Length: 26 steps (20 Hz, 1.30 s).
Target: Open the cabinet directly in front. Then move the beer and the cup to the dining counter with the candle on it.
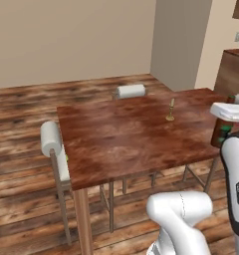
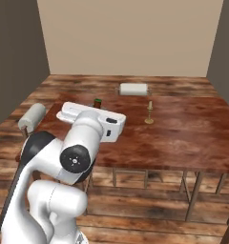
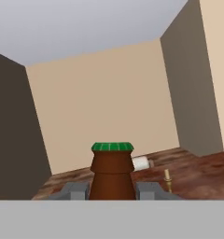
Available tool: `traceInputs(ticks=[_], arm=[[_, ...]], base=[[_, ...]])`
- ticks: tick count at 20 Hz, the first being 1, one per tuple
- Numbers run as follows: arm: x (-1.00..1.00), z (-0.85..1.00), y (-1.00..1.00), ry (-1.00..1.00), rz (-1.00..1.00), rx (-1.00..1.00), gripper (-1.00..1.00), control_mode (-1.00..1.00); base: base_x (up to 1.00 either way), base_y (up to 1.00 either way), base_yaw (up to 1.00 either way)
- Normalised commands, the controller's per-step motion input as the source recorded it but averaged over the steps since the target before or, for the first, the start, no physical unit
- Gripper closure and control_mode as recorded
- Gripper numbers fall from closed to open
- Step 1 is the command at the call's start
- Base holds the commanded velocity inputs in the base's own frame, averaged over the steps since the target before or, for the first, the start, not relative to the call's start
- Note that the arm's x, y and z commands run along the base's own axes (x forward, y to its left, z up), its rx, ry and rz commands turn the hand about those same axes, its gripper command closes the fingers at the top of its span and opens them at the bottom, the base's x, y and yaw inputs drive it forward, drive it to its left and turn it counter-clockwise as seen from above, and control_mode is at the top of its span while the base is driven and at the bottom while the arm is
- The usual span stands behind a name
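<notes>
Beer [image 3: 112,170] clamped between the gripper [image 3: 112,190] jaws, carried near the dining counter [image 1: 121,139], candle [image 1: 171,110] standing on it; setting down pending, cup unseen.

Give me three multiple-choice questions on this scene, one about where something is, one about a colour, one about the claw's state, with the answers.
1. Where does the candle stand?
A. on the floor
B. on the dining counter
C. on a chair

2. What colour is the cap of the beer?
A. green
B. white
C. red

3. What is the claw doing?
A. hanging open over the floor
B. gripping the candle
C. closed on the beer

Answers:
1 B, its brass base rests on the reddish top.
2 A, the hand view shows a green cap on the brown neck.
3 C, a finger sits on each side of the bottle.
</notes>
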Motion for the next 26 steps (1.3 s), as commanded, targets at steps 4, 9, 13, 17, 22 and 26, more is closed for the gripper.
traceInputs(ticks=[4,9,13,17,22,26], arm=[[0.32,0.0,0.15,0.01,0.0,0.0,1.0,-1.0],[0.58,0.0,0.28,0.0,0.0,0.0,1.0,-1.0],[0.8,0.0,0.3,0.02,-0.02,-0.03,1.0,-1.0],[0.81,-0.04,0.24,0.04,-0.03,-0.04,1.0,-1.0],[0.9,-0.14,0.25,0.06,-0.02,-0.05,1.0,-1.0],[0.89,-0.25,0.07,0.09,0.0,-0.01,1.0,-1.0]], base=[[0.0,0.0,0.0],[0.0,0.0,0.0],[0.0,0.0,0.0],[0.0,0.0,0.0],[0.0,0.0,0.0],[0.0,0.0,0.0]])
